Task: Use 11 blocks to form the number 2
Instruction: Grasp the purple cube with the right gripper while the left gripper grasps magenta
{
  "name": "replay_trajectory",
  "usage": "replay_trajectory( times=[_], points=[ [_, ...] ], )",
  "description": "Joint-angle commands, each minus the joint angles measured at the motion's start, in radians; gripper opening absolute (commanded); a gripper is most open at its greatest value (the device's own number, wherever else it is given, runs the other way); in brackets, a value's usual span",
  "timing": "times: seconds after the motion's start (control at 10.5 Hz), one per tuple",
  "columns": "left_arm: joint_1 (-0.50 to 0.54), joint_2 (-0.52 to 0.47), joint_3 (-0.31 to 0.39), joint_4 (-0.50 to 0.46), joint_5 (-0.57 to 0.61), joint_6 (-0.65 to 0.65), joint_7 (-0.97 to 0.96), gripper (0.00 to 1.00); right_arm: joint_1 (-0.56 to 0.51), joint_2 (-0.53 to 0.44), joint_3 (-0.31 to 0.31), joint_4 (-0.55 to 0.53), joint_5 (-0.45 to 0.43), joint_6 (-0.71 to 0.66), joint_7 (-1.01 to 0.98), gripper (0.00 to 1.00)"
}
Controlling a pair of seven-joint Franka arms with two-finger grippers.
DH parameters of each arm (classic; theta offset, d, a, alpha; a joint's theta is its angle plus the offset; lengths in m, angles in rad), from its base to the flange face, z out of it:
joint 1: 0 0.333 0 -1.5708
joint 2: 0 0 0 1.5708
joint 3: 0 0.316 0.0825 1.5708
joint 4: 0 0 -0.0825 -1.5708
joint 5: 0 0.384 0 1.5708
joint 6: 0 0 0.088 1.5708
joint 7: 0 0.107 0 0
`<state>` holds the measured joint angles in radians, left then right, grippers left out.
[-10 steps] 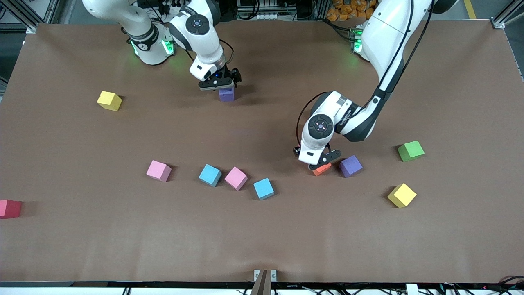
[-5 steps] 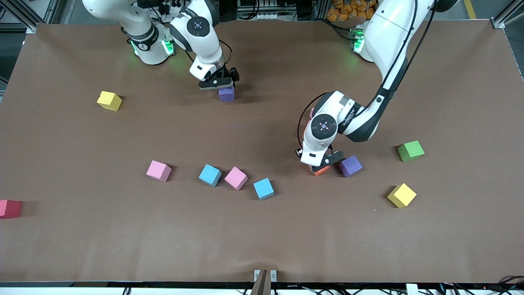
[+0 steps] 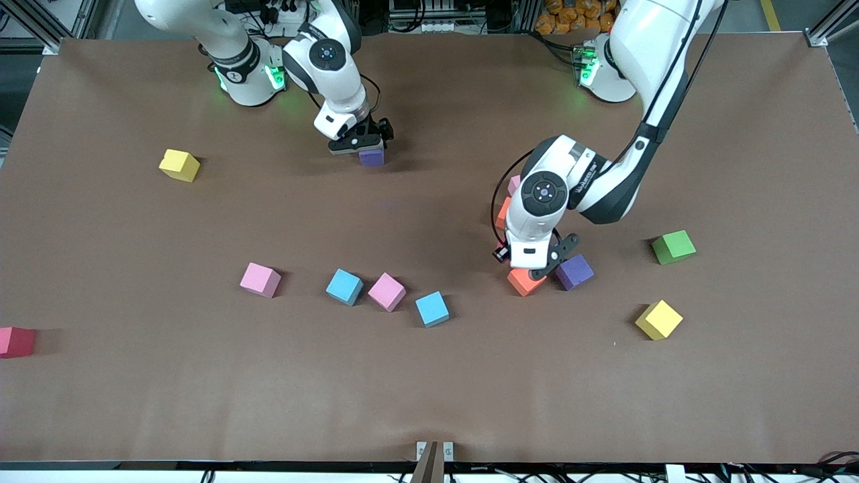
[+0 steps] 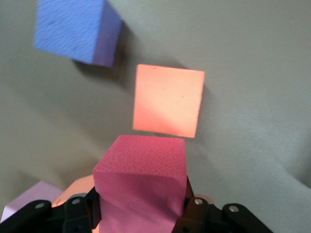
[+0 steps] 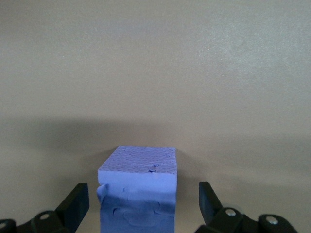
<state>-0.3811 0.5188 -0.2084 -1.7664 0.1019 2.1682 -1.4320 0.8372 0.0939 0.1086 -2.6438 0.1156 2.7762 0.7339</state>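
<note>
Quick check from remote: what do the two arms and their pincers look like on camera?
Both arms are glossy white with black joint bands and round dark caps at the wrist. Green lights glow at each base. A black cable loops along the left arm to its wrist. The left pincer and right pincer are black, with silver screws on the fingers.

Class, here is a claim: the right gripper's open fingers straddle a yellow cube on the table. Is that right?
The colour is wrong. The right gripper's open fingers straddle a purple cube on the table, not a yellow one; the right wrist view shows it.
</note>
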Motion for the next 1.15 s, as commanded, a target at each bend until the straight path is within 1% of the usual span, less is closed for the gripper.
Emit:
replay_trajectory(
  times=[0.0, 0.1, 0.38, 0.48, 0.57, 0.76, 1.05],
  points=[
    [-0.012, -0.026, -0.006, -0.016, 0.021, -0.039, -0.154, 0.0, 0.01, -0.003, -0.004, -0.016, 0.006, 0.016, -0.002, 0.79],
    [-0.013, -0.028, -0.008, -0.018, 0.018, -0.039, -0.198, 0.0, 0.008, 0.003, -0.004, -0.016, 0.006, 0.017, -0.002, 0.7],
    [-0.01, -0.035, -0.035, -0.025, 0.015, -0.039, -0.264, 0.0, 0.002, 0.007, -0.01, -0.012, 0.007, 0.01, -0.001, 0.33],
    [-0.01, -0.043, -0.043, -0.031, 0.015, -0.039, -0.272, 0.0, 0.002, 0.007, -0.01, -0.01, 0.01, 0.007, 0.001, 0.23],
    [-0.01, -0.054, -0.045, -0.044, 0.013, -0.039, -0.274, 0.0, 0.002, 0.006, -0.012, -0.005, 0.015, 0.005, 0.019, 0.2],
    [-0.01, -0.086, -0.048, -0.082, 0.012, -0.031, -0.306, 0.0, 0.011, 0.003, -0.009, 0.002, 0.015, 0.005, 0.097, 0.19],
    [-0.002, -0.129, -0.06, -0.123, 0.009, -0.027, -0.327, 0.0, 0.011, -0.01, -0.006, 0.002, 0.015, 0.002, 0.131, 0.17]
  ],
)
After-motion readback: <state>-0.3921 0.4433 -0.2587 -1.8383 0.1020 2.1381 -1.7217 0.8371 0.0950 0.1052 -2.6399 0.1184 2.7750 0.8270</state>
